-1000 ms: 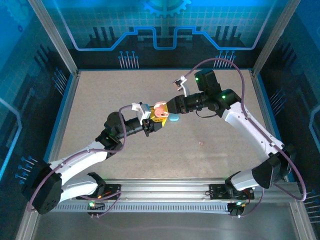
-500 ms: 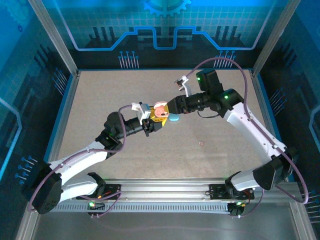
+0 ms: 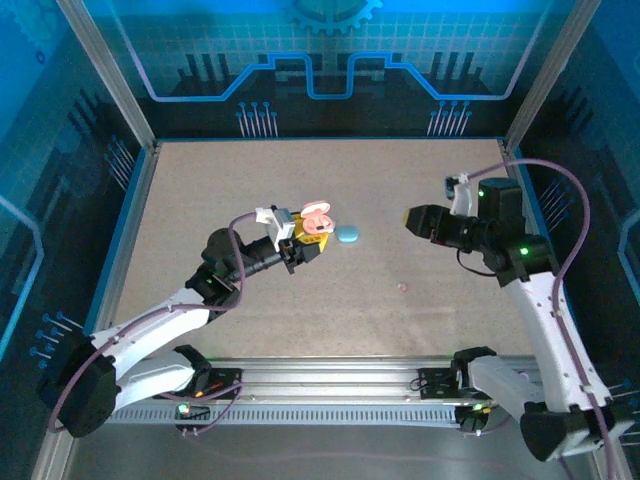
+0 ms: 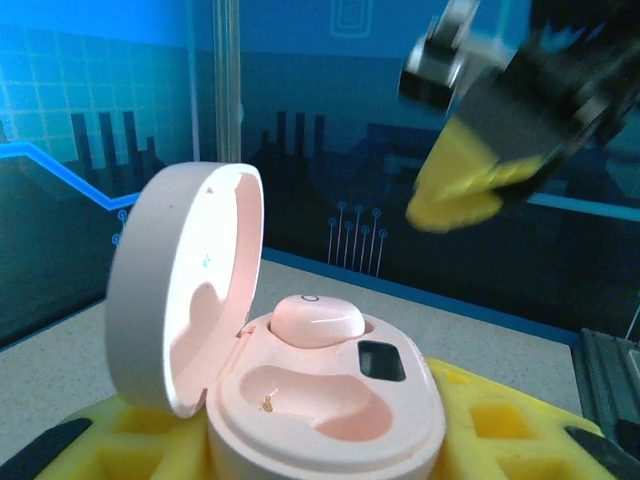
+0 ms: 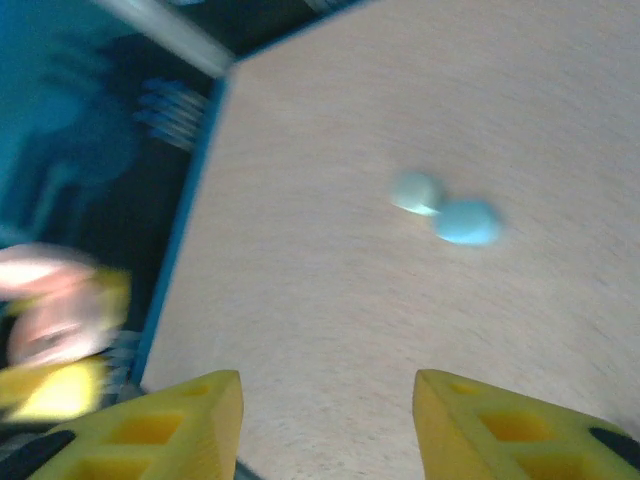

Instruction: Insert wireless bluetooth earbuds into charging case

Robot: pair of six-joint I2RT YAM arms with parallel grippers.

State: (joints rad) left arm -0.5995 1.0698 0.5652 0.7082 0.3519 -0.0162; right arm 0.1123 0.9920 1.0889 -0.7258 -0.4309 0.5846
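Judging from the left wrist view, the task is rated as partly done. One pink earbud (image 4: 315,320) is seated in the far socket of the open charging case (image 4: 330,420), and the near socket (image 4: 300,392) is seen empty. The case is clamped upright in the left gripper (image 3: 310,238), near the table centre.

A small pinkish bit (image 3: 403,286), taken to be the second earbud, is left on the table (image 3: 200,200) at 4 o'clock of the case, well apart. The right gripper (image 5: 325,420) is held at 3 o'clock of the case, jaws parted, nothing between them.

A blue pod (image 3: 348,234) is seen from above just beside the case at 3 o'clock, with a paler blue piece (image 5: 415,192) close against it. What that piece is cannot be told. The pod is placed well below right gripper and case, so no approach around it is judged necessary.
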